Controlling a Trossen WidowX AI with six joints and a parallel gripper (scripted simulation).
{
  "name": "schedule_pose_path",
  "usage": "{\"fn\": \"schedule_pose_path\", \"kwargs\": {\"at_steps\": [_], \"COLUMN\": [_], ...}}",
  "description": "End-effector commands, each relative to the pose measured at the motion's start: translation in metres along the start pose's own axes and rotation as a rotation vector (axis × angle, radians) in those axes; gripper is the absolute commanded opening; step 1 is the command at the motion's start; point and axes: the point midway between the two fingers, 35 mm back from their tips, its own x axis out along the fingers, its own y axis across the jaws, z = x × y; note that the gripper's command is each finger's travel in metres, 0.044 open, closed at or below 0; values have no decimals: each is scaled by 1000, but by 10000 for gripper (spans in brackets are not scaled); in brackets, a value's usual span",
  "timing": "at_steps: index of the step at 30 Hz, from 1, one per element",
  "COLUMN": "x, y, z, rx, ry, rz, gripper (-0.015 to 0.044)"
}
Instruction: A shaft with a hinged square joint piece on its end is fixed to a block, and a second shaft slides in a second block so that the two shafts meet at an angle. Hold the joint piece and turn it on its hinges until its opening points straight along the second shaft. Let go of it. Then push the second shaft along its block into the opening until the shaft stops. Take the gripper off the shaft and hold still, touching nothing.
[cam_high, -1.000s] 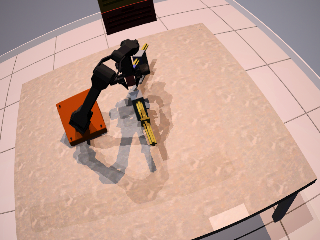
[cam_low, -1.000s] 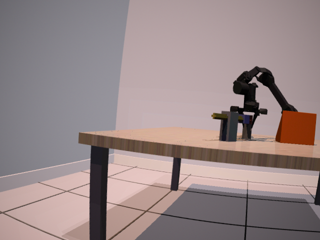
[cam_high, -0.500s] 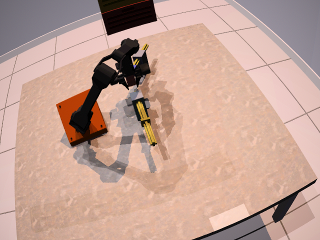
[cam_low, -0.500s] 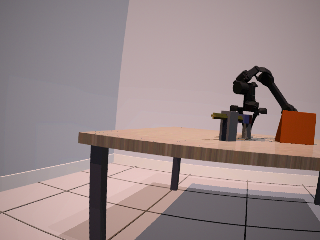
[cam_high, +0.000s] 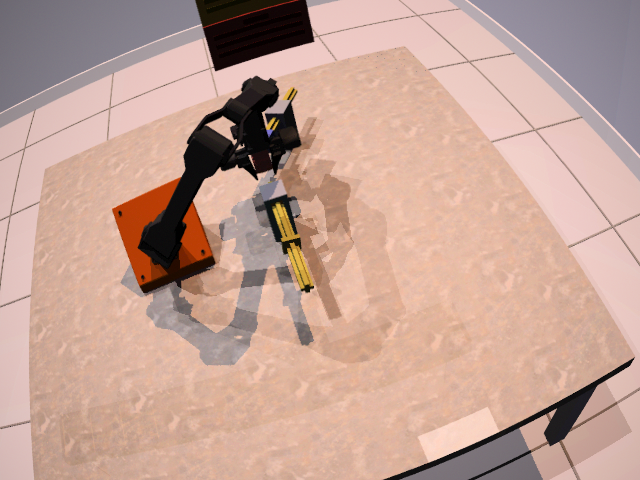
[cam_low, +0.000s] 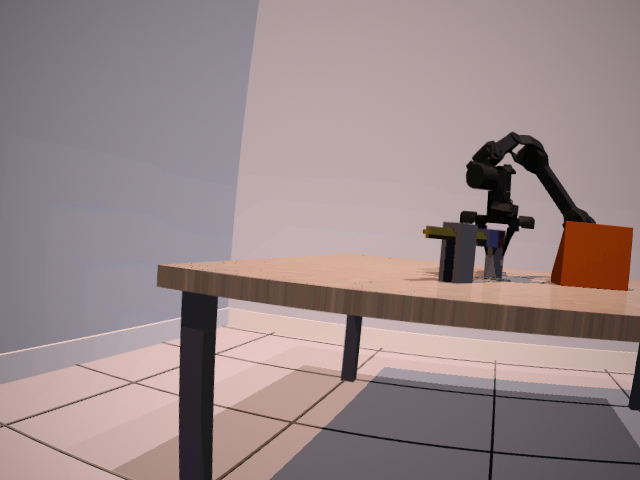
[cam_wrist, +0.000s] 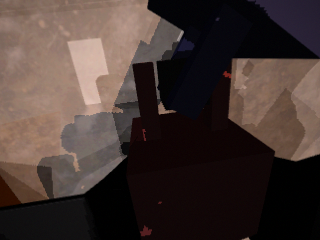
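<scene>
The joint piece is a dark red box. Its two prongs meet the blue end piece of the yellow first shaft, which runs through the first block. My gripper is shut on the joint piece, with a finger on either side of it. The yellow second shaft with its collar lies in the second block, mostly out on the side away from the joint. The joint's opening is hidden, so its alignment cannot be told.
The orange base carries the arm, which reaches over to the joint. Both blocks stand on the table. A dark cabinet stands on the floor beyond the table edge.
</scene>
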Motion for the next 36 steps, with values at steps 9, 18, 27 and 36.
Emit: {"fn": "schedule_pose_path", "kwargs": {"at_steps": [9, 18, 27, 36], "x": [0, 0, -12, -27], "y": [0, 0, 1, 0], "z": [0, 0, -4, -8], "rx": [1, 1, 3, -5], "ry": [-2, -2, -169, -342], "rz": [0, 0, 14, 0], "gripper": [440, 440, 440, 440]}}
